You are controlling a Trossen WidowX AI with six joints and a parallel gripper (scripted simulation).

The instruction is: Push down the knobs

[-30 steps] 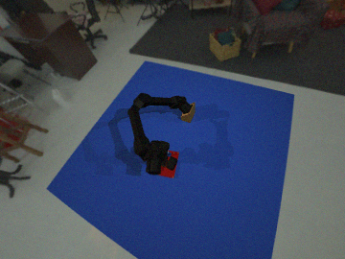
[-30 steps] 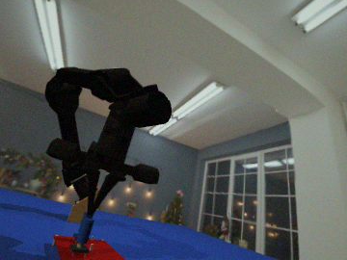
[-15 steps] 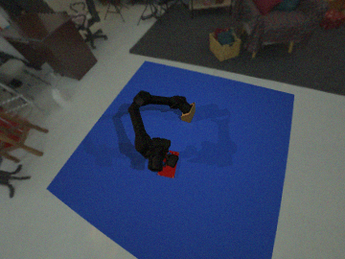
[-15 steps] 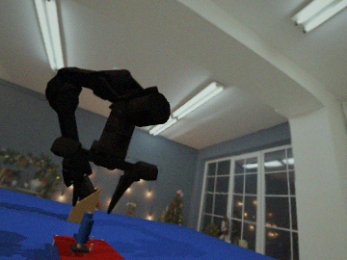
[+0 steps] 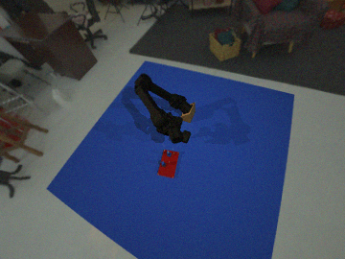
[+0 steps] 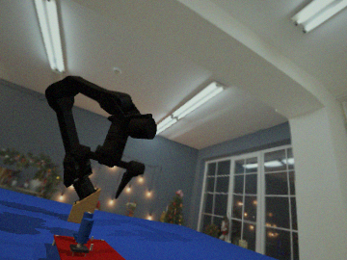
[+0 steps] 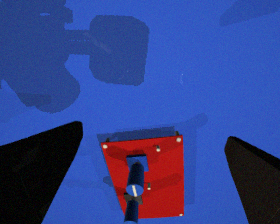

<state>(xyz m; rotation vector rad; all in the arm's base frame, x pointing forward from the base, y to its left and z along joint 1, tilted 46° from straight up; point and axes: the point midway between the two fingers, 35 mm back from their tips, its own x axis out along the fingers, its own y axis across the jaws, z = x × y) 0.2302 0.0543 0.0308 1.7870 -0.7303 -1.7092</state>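
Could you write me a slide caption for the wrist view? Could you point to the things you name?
Wide-open hand (image 7: pixel 155 136) above a red circuit board (image 7: pixel 167 170), its two blue knobs in line between the dark fingers.

No lettering, label, brand, number or sign can be read in the top, exterior or wrist view — the pale stroke on a blue knob (image 7: pixel 134 190) is a plain line, neither letter nor numeral — and nothing else carries legible writing.

Can't tell from above how far down the knobs (image 5: pixel 169 153) (image 6: pixel 86 227) (image 7: pixel 135 176) sit, too small. Can't see one knob's end or the fingers' (image 6: pixel 124 184) (image 7: pixel 40 165) roots in the wrist view, cut off by its edges.
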